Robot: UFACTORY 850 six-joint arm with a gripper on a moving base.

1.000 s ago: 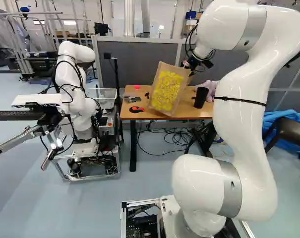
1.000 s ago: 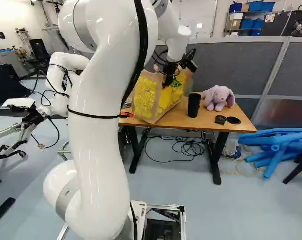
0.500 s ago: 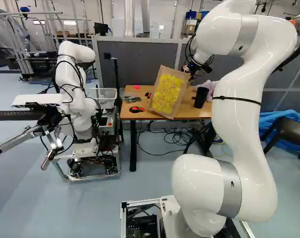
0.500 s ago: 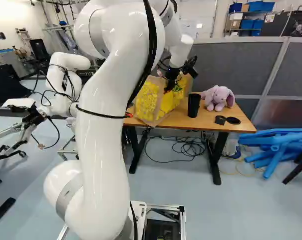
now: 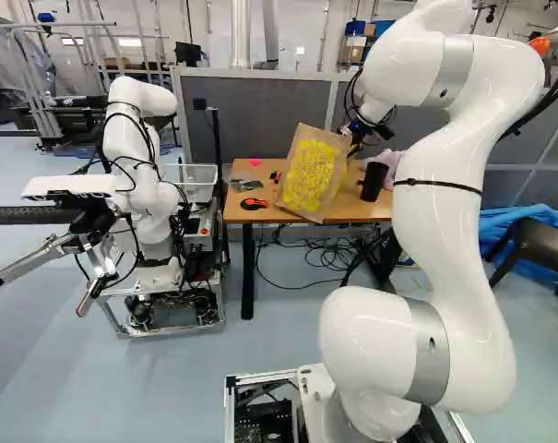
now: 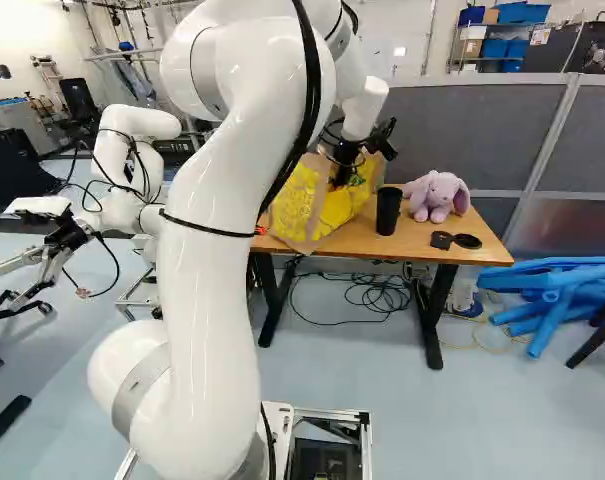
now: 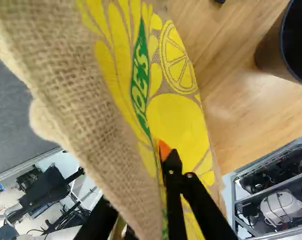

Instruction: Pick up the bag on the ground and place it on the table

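- The bag (image 5: pixel 308 173) is up at the worktop (image 6: pixel 412 243), near its front edge, not down on the ground. It leans over, I think because it is held up high at one side.
- The pincer (image 6: pixel 339 178) looks closed on the bag, with some of its rough cloth squeezed in the middle. That grip probably stops it from flopping over.
- The black cup (image 6: pixel 388 211) stands just beside the bag, and the bunny toy (image 6: pixel 439 194) sits past the cup. The bag could bump the cup if it tips that way.
- One finger and a bit of its orange pad show in the wrist view. The cloth hides the other finger's tip.
- The big white arm (image 6: pixel 210 310) covers part of the bag in the right base view.
- I can't tell if the bag's bottom sits flat, or what is inside.
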